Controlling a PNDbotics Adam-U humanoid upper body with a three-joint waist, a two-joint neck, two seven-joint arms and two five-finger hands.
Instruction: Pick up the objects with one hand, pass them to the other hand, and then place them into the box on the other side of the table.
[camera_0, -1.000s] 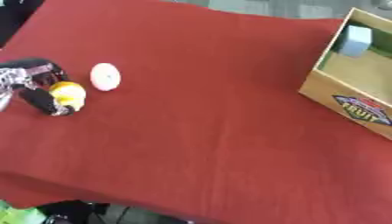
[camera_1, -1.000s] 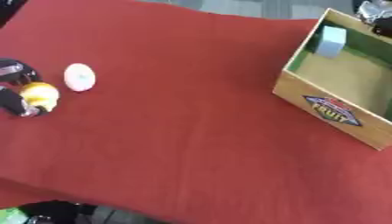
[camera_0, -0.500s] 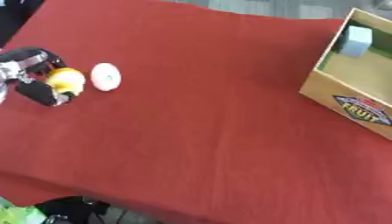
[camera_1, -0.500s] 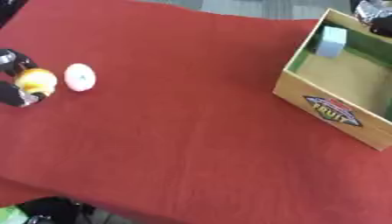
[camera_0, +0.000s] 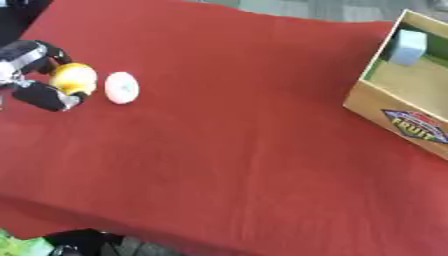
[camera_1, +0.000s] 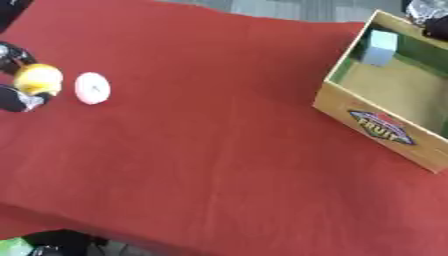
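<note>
Red cloth covers the table; the wooden box stands at its right edge. Far across from the box, the left hand grasps a yellow ball — round, glossy — a white ball just beside.

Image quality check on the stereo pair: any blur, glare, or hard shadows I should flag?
Left eye view: soft all over, left hand and yellow object smeared; box label barely legible. Right eye view: same softness, white round object lacks detail. Lighting flat in both, some glare on the round objects, no hard shadows on the red cloth.
</note>
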